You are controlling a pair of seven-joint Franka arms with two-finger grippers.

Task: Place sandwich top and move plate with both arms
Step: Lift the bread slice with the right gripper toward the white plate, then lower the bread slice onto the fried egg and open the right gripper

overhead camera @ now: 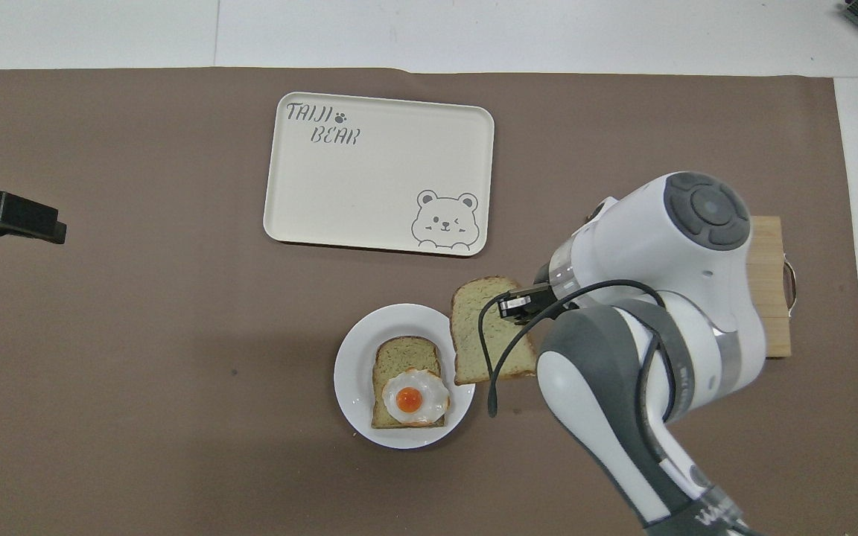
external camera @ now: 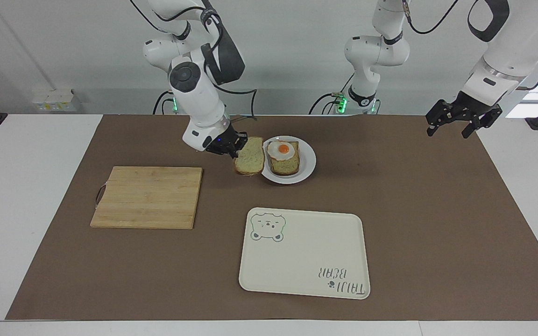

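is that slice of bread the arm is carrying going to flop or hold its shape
Probably holds: the bread slice, pinched at one edge by the right gripper, hangs flat without sagging. It looks light. Gripped off-centre, it may tilt when lowered onto the egg.

The right claw is clamped shut with its arm reaching inward, while the left claw hangs spread.
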